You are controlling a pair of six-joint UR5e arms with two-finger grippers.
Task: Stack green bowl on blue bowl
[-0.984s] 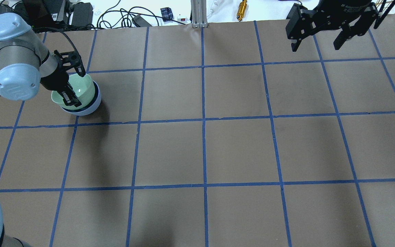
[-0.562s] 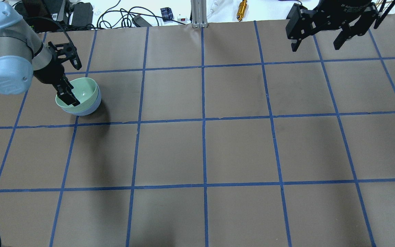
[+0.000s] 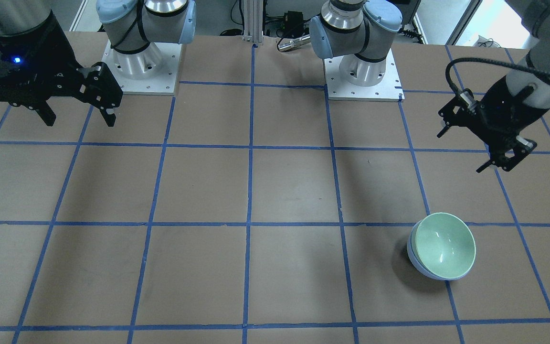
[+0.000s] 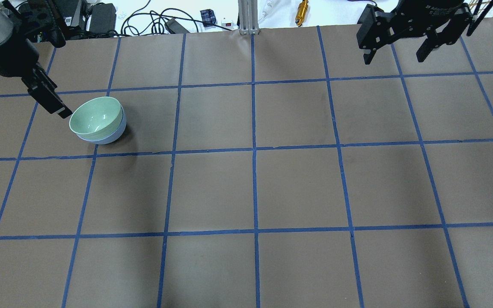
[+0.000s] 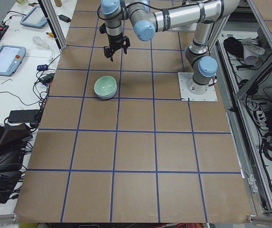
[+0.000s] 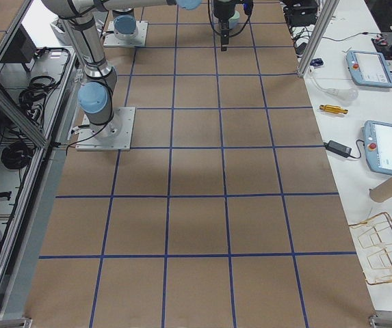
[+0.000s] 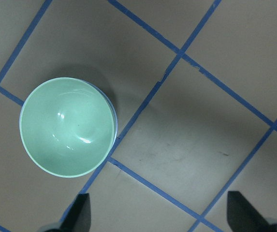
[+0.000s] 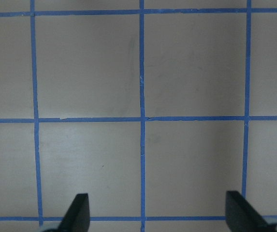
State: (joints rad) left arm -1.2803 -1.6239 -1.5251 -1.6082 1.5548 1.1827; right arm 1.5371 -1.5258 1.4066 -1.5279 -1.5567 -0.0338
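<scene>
The green bowl sits nested upright in the blue bowl on the table's far left; only a sliver of blue shows under it. Both show in the front view, green bowl and blue bowl, and in the left wrist view, green bowl. My left gripper is open and empty, raised and off to the left of the bowls, touching neither; it also shows in the front view. My right gripper is open and empty, high over the far right corner.
The table is brown paper with a blue tape grid. Beyond its far edge lie cables, an aluminium post and a gold cylinder. The two arm bases stand at the robot's side.
My left gripper has let go of the green bowl, risen and pulled back to the left. The green bowl has settled level inside the blue bowl. The right arm has not moved.
</scene>
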